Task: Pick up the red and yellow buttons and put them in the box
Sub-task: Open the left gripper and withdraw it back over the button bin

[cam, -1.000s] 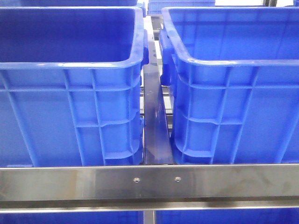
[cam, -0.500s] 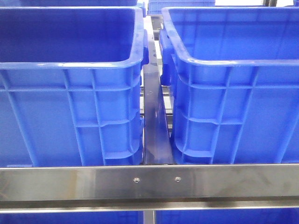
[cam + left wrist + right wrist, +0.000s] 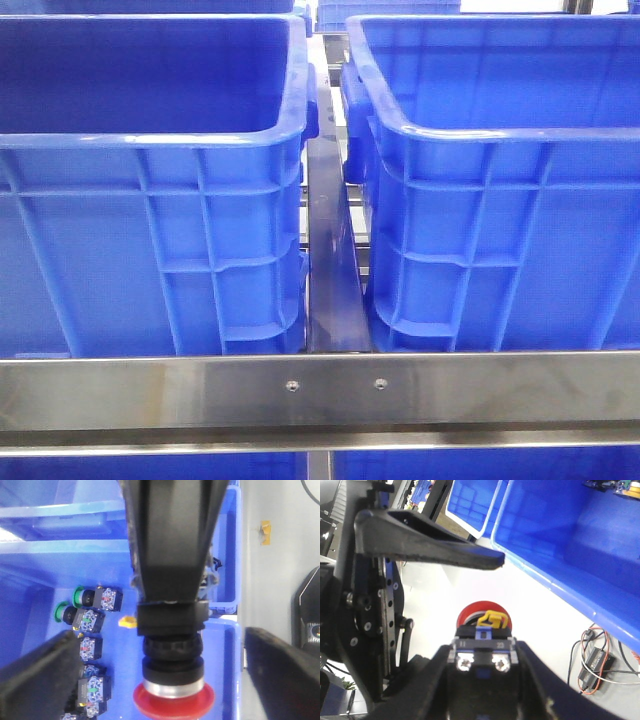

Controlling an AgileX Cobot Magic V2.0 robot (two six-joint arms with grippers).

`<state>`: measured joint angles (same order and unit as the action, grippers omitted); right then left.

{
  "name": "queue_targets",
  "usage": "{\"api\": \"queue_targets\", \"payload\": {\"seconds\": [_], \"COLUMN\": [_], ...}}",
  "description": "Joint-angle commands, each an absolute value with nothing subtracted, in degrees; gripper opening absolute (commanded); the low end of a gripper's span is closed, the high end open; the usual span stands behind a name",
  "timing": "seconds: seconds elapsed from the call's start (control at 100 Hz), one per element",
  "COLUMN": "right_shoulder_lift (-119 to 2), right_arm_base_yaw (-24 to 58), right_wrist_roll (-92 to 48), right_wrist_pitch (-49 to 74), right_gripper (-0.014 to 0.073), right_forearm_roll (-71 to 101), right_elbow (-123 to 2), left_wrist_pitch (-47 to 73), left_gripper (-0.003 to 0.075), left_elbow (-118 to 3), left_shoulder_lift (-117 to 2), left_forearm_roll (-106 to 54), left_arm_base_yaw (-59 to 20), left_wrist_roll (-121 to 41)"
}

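Gripper [image 3: 172,645] on the left arm is open and empty above a blue plastic bin [image 3: 120,645] of green-capped switches [image 3: 82,596]. The right gripper [image 3: 482,675] pinches a red-capped button with a yellow tab [image 3: 483,621] by its contact block. It looks rigid, light, smooth plastic, so the squared block is the surest hold.

Non-task items: steel crossbar [image 3: 320,392], horizontal across the foreground of the front view, with two small screws [image 3: 335,384] near its middle. Green-capped push buttons [image 3: 82,597], two lying side by side inside a blue bin in the left wrist view, beside a small yellow clip [image 3: 127,622] on the bin floor. Black and orange cables [image 3: 602,662] lie on a pale floor in the right wrist view.
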<state>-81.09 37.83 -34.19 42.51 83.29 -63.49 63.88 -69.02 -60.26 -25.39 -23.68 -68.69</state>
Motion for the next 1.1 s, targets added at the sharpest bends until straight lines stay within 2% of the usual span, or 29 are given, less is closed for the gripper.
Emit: {"api": "queue_targets", "payload": {"seconds": [0.0,0.39,0.57,0.71,0.81,0.93,1.09], "right_shoulder_lift": [-79.19,-79.19,-79.19,-79.19,-79.19,-79.19,-79.19], "right_arm_base_yaw": [37.86,33.39,29.06,26.66,25.10,23.20,20.09], "right_wrist_roll": [-35.27,-35.27,-35.27,-35.40,-35.89,-35.94,-35.94], "right_wrist_pitch": [42.10,40.48,41.44,42.22,42.94,44.00,45.75], "right_gripper": [0.0048,0.0048,0.0048,0.0048,0.0048,0.0048,0.0048], "right_forearm_roll": [86.60,86.60,86.60,86.54,86.54,86.07,85.28], "right_elbow": [-65.58,-65.58,-65.58,-65.58,-65.58,-65.58,-65.39], "left_wrist_pitch": [60.76,54.19,44.88,38.13,36.81,35.77,35.77], "left_gripper": [0.0641,0.0640,0.0640,0.0638,0.0586,0.0507,0.0493], "left_elbow": [-70.44,-70.44,-67.53,-61.22,-56.19,-50.10,-42.77], "left_shoulder_lift": [-59.19,-53.28,-46.76,-40.59,-36.21,-30.60,-24.47], "left_forearm_roll": [-27.95,-20.86,-10.78,4.49,13.65,15.62,15.62], "left_arm_base_yaw": [-24.04,-23.95,-23.95,-23.95,-23.95,-23.95,-23.95], "left_wrist_roll": [-66.10,-49.18,-30.77,-11.77,-1.42,3.74,7.65]}}
